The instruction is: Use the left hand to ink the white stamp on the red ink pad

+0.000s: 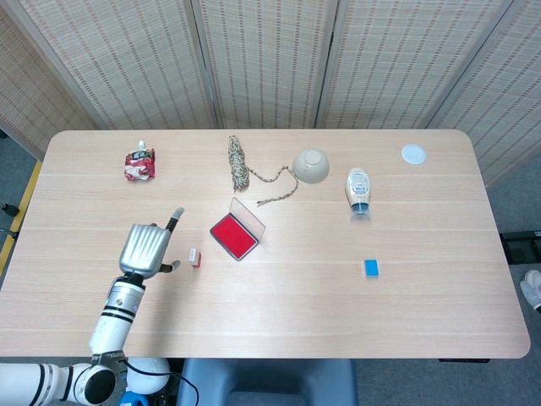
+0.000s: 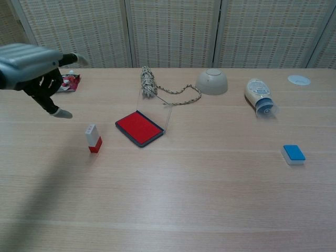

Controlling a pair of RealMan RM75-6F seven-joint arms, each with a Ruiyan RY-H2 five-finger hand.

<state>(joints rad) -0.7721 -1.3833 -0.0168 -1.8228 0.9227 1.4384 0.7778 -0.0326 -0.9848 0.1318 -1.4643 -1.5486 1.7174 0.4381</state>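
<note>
Standing upright: white stamp (image 2: 93,138) | left hand (image 2: 32,68) empty, fingers spread, up-left, apart

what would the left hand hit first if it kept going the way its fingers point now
In the head view the left hand points up and slightly right, toward the far edge. That line passes left of the ink pad and stamp, and right of the red packet, so it looks free; height is unclear.
</note>
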